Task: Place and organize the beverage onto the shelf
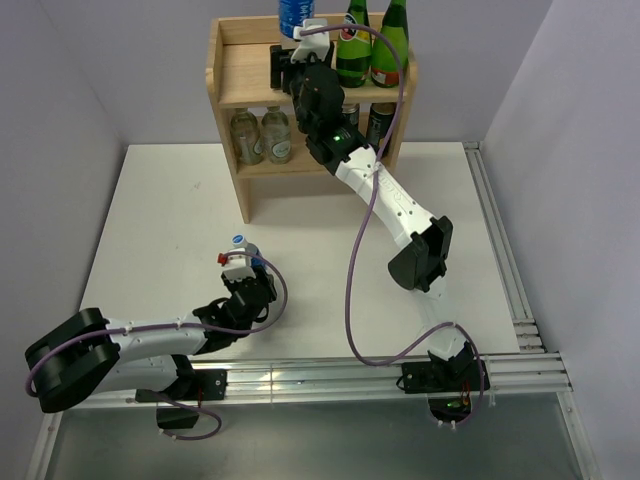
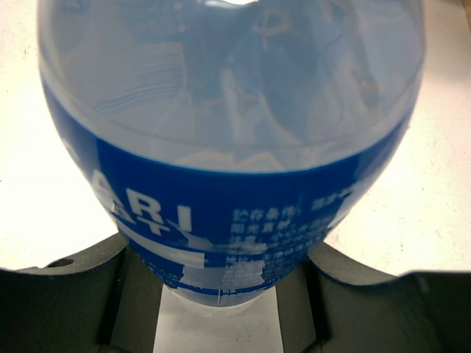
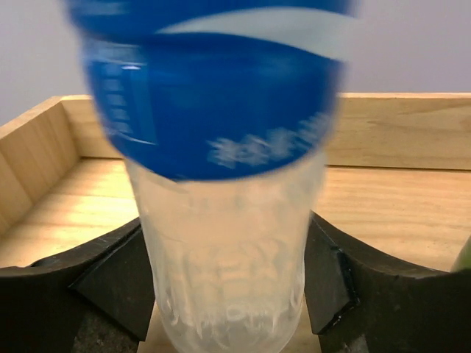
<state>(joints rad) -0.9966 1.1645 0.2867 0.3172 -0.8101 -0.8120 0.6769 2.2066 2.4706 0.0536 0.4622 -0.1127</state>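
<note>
Shelf stood at the far edge of the table, against the back wall, we noted. Right gripper was up on the top board, fingers closing on both sides of a blue-label bottle, upright toward the back rim; that view was blurry. Two green bottles stood just right of it by the right rim, and bare wood ran left to the left rim. Clear bottles sat on the lower tier's left. Left gripper clamped a blue-banded bottle on the table near the front, well apart from the shelf, white surface between.
</note>
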